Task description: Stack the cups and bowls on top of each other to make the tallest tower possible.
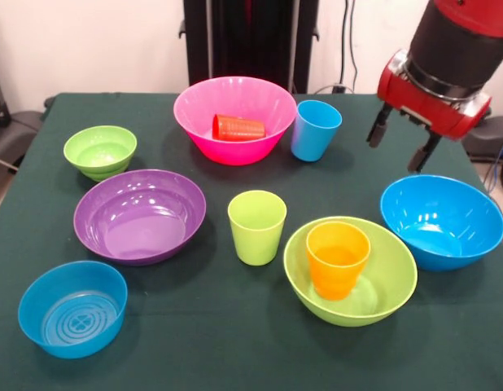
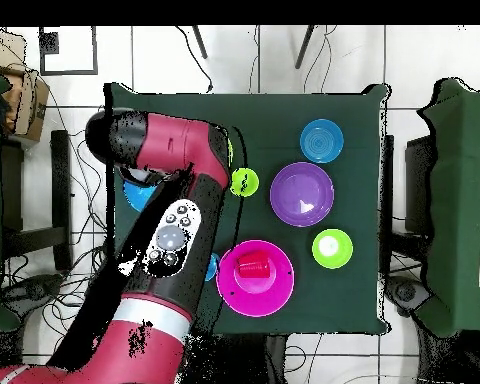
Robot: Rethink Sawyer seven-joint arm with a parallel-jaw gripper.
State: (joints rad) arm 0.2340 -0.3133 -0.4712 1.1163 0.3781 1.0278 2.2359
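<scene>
My gripper (image 1: 400,145) hangs open and empty above the far rim of the large blue bowl (image 1: 441,220), at the right. In front of that bowl, the orange cup (image 1: 338,258) stands upright inside the large lime green bowl (image 1: 391,281). A red cup (image 1: 238,128) lies on its side in the large pink bowl (image 1: 235,152) at the back. Beside the pink bowl stands the light blue cup (image 1: 316,129). The lime green cup (image 1: 256,226) stands alone mid-table. In the overhead view the arm (image 2: 169,235) hides the gripper and covers most of the blue bowl (image 2: 136,196).
The purple bowl (image 1: 140,214) sits left of centre, the small lime green bowl (image 1: 100,151) behind it, and the small blue bowl (image 1: 72,308) with a ringed base at the front left. All stand apart on the dark green cloth (image 1: 235,342).
</scene>
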